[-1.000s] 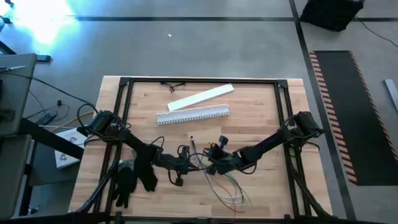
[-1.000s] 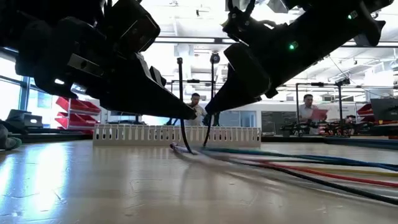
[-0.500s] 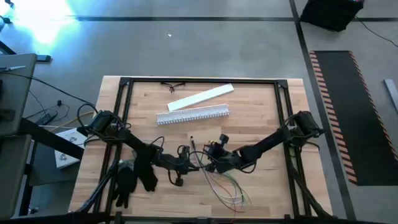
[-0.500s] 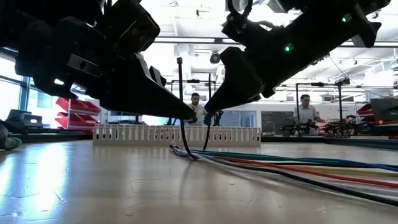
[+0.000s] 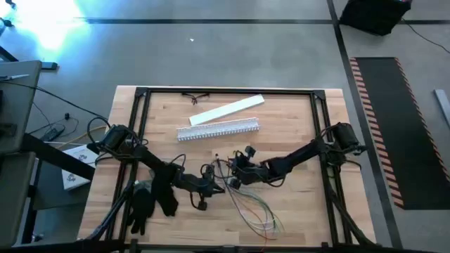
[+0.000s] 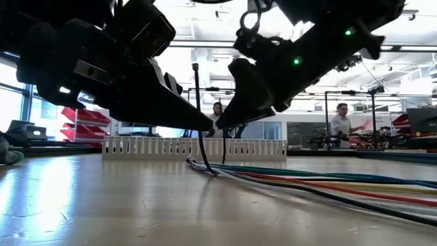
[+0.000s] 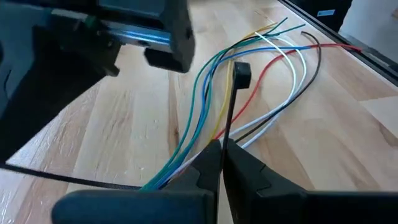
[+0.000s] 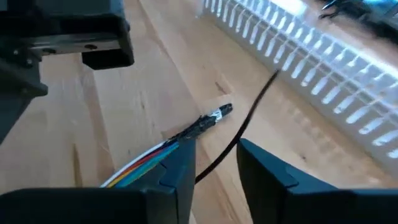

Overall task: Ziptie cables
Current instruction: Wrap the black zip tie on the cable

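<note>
- Here, on the counter [image 5: 295, 204], the cables [image 5: 256, 207] fan out toward 5 o'clock from the centre, their gathered end lying between the two tools just below the middle.
- In the low view the cables [image 6: 328, 183] run flat across the wood, coloured strands side by side.
- The left tool [image 5: 214, 180] sits at about 7 o'clock of centre, reaching in from 9 o'clock; its fingers are closed on a black ziptie [image 7: 229, 102], whose square head stands up above the cables [image 7: 205, 106] in the left wrist view.
- The right tool [image 5: 235, 173] comes in from 3 o'clock and hangs just beside the left one, over the bundled cable end [image 8: 199, 127]; its fingers stand apart with a thin black strand [image 8: 239, 134] passing between them, and whether they touch it I cannot tell.
- A white slotted channel [image 5: 218, 130] lies at 12 o'clock of the tools, well apart, with a flat white strip [image 5: 228, 109] beyond it.
- A black glove [image 5: 144, 204] lies at 8 o'clock near the counter's edge.
- Two people [image 6: 341, 123] show in the room behind.
</note>
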Controlling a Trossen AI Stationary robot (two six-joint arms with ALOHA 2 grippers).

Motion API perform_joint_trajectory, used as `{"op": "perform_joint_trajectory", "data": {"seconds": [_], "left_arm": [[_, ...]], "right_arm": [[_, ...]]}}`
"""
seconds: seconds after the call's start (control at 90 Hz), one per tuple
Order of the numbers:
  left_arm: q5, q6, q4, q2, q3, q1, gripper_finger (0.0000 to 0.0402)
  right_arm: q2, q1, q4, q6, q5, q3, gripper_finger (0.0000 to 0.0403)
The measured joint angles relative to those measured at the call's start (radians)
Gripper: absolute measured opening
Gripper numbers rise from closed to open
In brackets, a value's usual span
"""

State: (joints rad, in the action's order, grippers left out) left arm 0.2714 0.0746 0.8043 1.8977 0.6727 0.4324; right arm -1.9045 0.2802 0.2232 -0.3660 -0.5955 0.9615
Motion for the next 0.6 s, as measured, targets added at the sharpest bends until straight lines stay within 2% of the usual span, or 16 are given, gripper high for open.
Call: {"op": "perform_joint_trajectory", "data": {"seconds": [0.122, 0.311, 0.6], "left_arm": [[0.0, 0.0, 0.0, 0.0, 0.0, 0.0, 0.0], [0.0, -0.008, 0.0, 0.0, 0.0, 0.0, 0.0], [0.0, -0.017, -0.004, 0.0, 0.0, 0.0, 0.0]], "right_arm": [[0.0, -0.029, -0.017, -0.01, 0.038, 0.0, 0.0133], [0.001, -0.07, -0.037, -0.085, 0.058, -0.022, 0.0135], [0.001, -0.098, 0.143, -0.256, 0.14, -0.181, 0.0135]]}}
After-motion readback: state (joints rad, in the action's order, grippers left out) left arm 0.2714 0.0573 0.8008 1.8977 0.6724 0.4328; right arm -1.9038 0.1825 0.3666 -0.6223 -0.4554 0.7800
